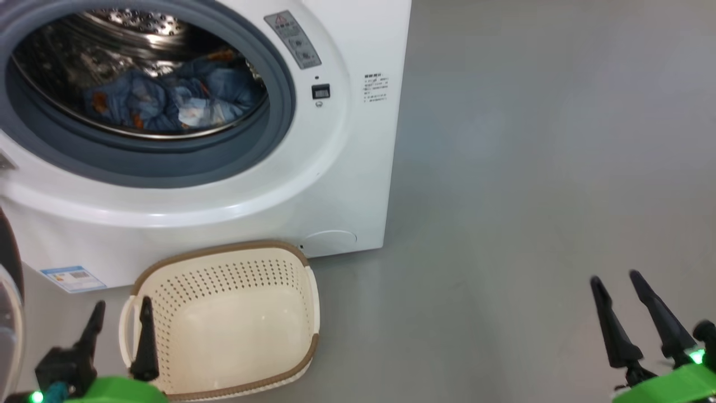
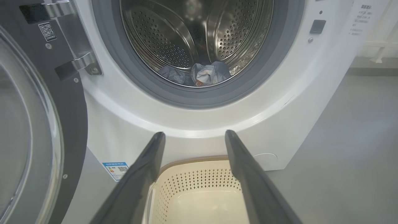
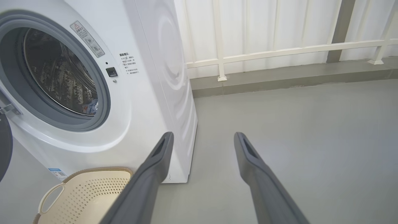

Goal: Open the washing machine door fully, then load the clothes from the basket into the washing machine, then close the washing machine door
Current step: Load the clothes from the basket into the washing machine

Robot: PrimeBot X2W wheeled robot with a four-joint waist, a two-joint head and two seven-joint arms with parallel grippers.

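With left gripper (image 1: 123,303) and right gripper (image 1: 615,278) both spread empty, leaves the washing machine door (image 2: 37,124), swung out at nine o'clock, to shut: likely rigid, glossy-slick, so best pushed at its dark rim far from the hinge (image 2: 81,64).

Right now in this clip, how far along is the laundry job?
Done: the washing machine door stands swung open, the clothes lie inside the washing machine, and the basket is empty. In hand: nothing; the left end effector and right end effector are open. Left: closing the door.
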